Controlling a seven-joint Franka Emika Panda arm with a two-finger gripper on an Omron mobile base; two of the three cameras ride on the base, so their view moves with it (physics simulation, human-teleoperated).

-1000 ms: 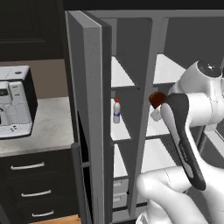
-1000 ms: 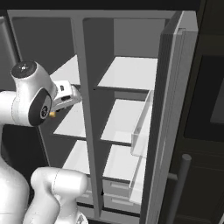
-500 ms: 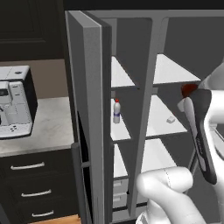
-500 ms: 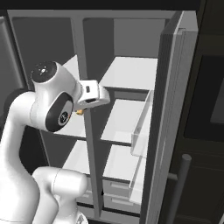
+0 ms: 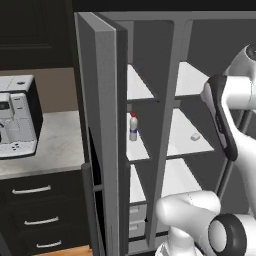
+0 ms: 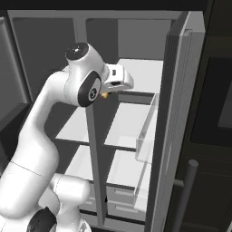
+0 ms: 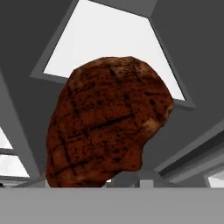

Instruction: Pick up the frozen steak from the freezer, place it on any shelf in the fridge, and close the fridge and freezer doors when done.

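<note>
in my hand view the frozen steak (image 7: 107, 122) sits right up against the lens, and my claw (image 6: 108, 94) looks pinched on it, though the fingertips themselves are hidden. behind it lies a white shelf (image 7: 113, 46) of the fridge (image 6: 136, 122). from the right base view my arm reaches in front of the upper fridge shelf. a white bottle (image 5: 133, 127) stands in the freezer (image 5: 137, 150). both doors stand open.

Flat, even rendered light, soft shadows, slightly coarse detail.
</note>
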